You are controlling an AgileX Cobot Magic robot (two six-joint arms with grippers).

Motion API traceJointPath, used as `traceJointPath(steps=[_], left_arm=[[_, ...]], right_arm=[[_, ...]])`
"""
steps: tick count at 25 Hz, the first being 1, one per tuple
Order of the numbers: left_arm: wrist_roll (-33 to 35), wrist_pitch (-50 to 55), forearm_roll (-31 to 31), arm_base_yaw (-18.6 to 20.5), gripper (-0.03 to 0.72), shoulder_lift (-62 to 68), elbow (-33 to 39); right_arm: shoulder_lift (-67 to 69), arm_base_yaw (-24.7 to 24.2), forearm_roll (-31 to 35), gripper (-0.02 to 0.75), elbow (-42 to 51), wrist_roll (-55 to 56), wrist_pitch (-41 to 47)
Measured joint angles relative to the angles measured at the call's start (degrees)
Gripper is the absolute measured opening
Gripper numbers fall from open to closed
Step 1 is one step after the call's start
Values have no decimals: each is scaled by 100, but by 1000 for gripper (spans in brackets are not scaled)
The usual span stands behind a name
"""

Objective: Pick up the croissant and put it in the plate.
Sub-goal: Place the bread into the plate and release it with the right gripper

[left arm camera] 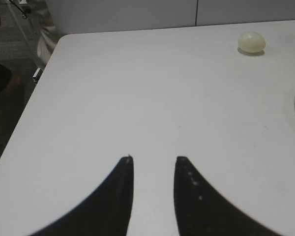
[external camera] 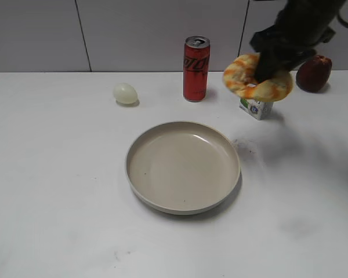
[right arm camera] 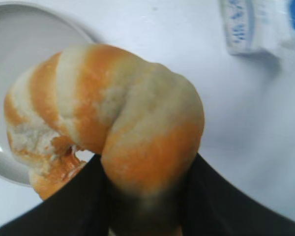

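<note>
My right gripper is shut on the golden-yellow, orange-streaked croissant and holds it in the air, up and to the right of the plate. In the right wrist view the croissant fills the middle between the black fingers, with the plate's rim at the left below it. The beige plate sits empty at the table's middle. My left gripper is open and empty over bare white table at the left, and it does not show in the exterior view.
A red soda can stands behind the plate. A pale egg lies at the back left, also in the left wrist view. A small white carton stands under the held croissant. A dark red fruit sits at the back right.
</note>
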Motion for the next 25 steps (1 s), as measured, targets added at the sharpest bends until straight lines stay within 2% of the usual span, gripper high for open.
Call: traceJointPath(steps=[5,8,11,16,19,23,25], left_arm=[[0,0,0,0,228,0,0],[0,0,0,0,228,0,0],[0,0,0,0,228,0,0],[0,0,0,0,228,0,0],[0,0,0,0,228,0,0],[0,0,0,0,228,0,0],[0,0,0,0,228,0,0]], right_arm=[[97,1164,-95,271,244,134,-780],[268,1615,-114,271,648,242,-1482],[554,1712,-138,272,909,400,-1868],[1053,1705,-227,292,984,466,-1956],[1270,1705,-222,379,984,476,-1956],[1417,1705,-304,580,990,476,-1865],[1424,1705,-361,644,936,476,-1722]])
